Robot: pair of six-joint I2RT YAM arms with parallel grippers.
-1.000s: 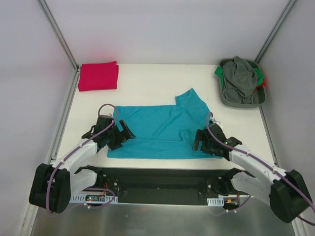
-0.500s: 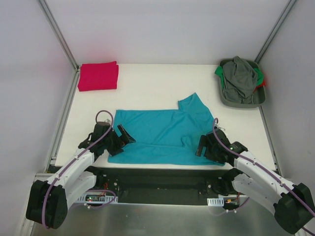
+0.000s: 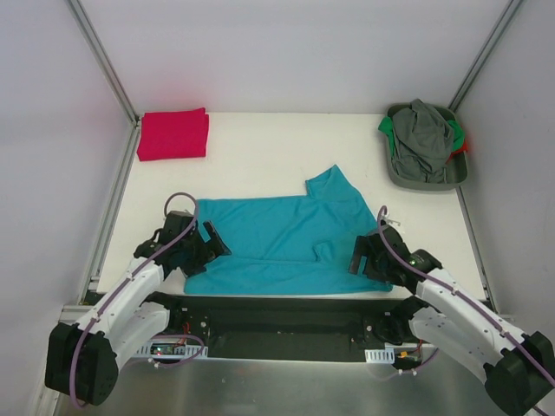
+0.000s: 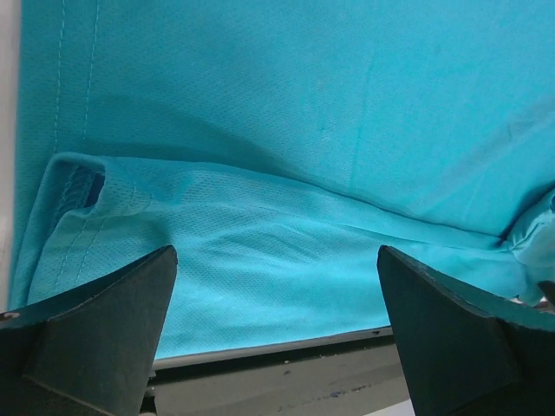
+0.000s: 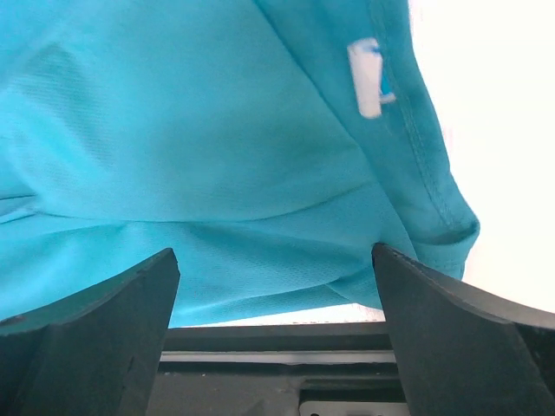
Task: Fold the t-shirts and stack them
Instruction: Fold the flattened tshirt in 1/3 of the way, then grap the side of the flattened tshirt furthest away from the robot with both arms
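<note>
Folding the teal shirt [image 3: 277, 243] seems underway: left tool [image 4: 276, 253] and right tool [image 5: 274, 251] gape apart at its six-o'clock hem; next, pinch there

A teal t-shirt [image 3: 277, 238] with white label [image 5: 368, 76]; a plain red t-shirt [image 3: 173, 134].

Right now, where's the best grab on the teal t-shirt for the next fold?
I'd take the teal t-shirt by its two near-edge corners, left gripper on the left one, right gripper on the right, each coming in low from the outer side. It lies flat, and the doubled near edge gives the open fingers a lip.
</note>
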